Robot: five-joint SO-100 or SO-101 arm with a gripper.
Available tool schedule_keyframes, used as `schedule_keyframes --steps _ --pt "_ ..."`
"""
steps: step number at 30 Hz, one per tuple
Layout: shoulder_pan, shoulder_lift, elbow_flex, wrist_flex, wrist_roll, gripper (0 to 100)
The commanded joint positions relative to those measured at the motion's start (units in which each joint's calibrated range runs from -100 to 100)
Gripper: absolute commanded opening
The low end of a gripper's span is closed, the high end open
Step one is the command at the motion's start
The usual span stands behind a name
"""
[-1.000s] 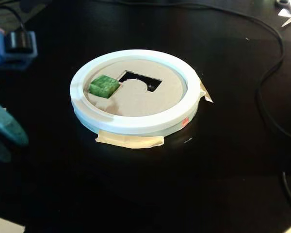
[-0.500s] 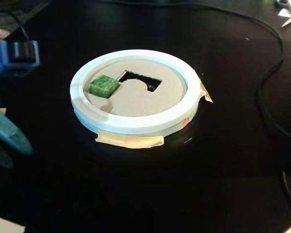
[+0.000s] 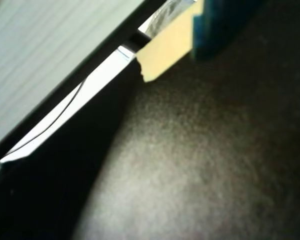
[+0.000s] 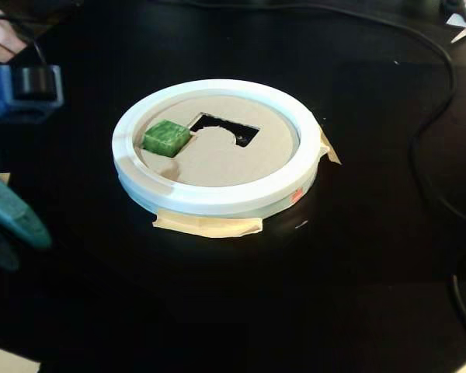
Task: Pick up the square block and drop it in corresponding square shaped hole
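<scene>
The black surface (image 4: 241, 303) lies bare in front of and to the right of the white ring (image 4: 210, 198), giving open room there in the fixed view; its left edge is crowded by the arm. The ring is taped down with tan tape (image 4: 208, 225) at its near side and right side, and holds a cardboard disc (image 4: 233, 159) with a dark hole (image 4: 231, 128) cut in it, square at one end and rounded at the other. The green block (image 4: 166, 137) sits on the disc at its left, just beside the hole's left end and close to the ring's inner wall. The claw (image 4: 4, 221) shows as teal fingers at the far left edge, low and well apart from the block, with the ring's wall between them; I cannot tell how far it is open, and nothing is seen in it. A black cable (image 4: 431, 132) curves along the right side. The wrist view is blurred: dark surface, a strip of tan tape (image 3: 162, 50), a blue part (image 3: 222, 25) at the top.
</scene>
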Motion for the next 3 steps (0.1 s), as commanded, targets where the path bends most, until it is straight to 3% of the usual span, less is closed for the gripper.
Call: schedule_keyframes --steps 1,3 --pt "0.7 -0.6 0.0 -1.9 0.2 83" --pt "0.7 -0.6 0.0 -1.9 0.2 83"
